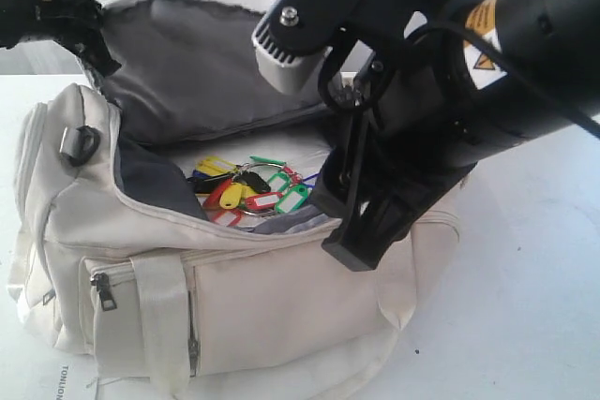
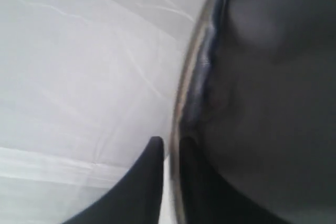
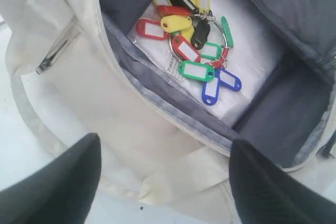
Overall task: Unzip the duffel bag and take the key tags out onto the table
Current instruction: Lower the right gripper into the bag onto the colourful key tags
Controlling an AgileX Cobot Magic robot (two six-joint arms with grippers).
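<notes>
Evidently main zip is undone: duffel bag (image 1: 281, 297) gapes at frame centre, flap (image 1: 206, 63) raised toward upper left. Key tags (image 3: 191, 40) lie bunched on pale bag floor, mid-opening, not yet on table (image 1: 525, 306). Right gripper (image 3: 163, 156) hangs over near rim, jaws wide, empty. Left gripper (image 2: 169, 145) at flap edge, jaws near together; flap fabric between them. Advice: descend straight through opening, clear of rim fabric; straddle thickest cluster; close firmly; lift vertically.

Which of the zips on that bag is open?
The main top zip of the duffel bag: its flap is folded back, showing the key tags inside. The front pocket zips look shut.
</notes>
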